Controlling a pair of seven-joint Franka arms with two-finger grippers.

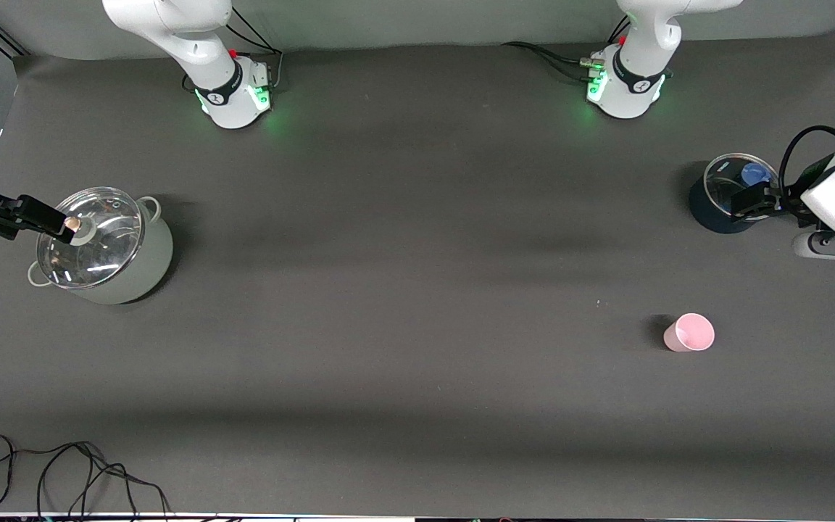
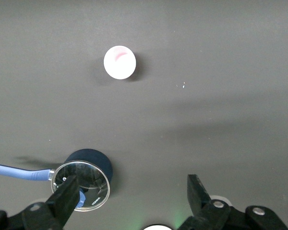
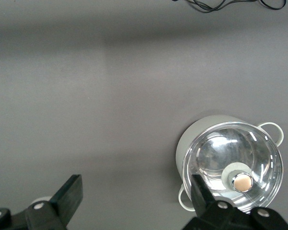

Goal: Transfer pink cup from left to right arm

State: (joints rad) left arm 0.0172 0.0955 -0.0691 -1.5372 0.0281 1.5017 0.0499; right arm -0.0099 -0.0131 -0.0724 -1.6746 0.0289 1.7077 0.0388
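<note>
The pink cup [image 1: 689, 332] stands mouth up on the dark table toward the left arm's end, nearer to the front camera than the dark blue pot; the left wrist view shows the cup [image 2: 119, 62] from above. My left gripper [image 1: 751, 201] hangs over the blue pot's rim, well apart from the cup. Its jaws are open and empty in the left wrist view [image 2: 132, 196]. My right gripper [image 1: 44, 220] waits over the grey pot's lid at the right arm's end, also open and empty [image 3: 134, 194].
A dark blue pot [image 1: 722, 210] with a glass lid and blue handle [image 2: 19, 172] sits under the left gripper. A grey two-handled pot [image 1: 135, 268] with a glass lid [image 3: 230, 163] sits under the right gripper. A black cable [image 1: 62, 471] lies at the table's front edge.
</note>
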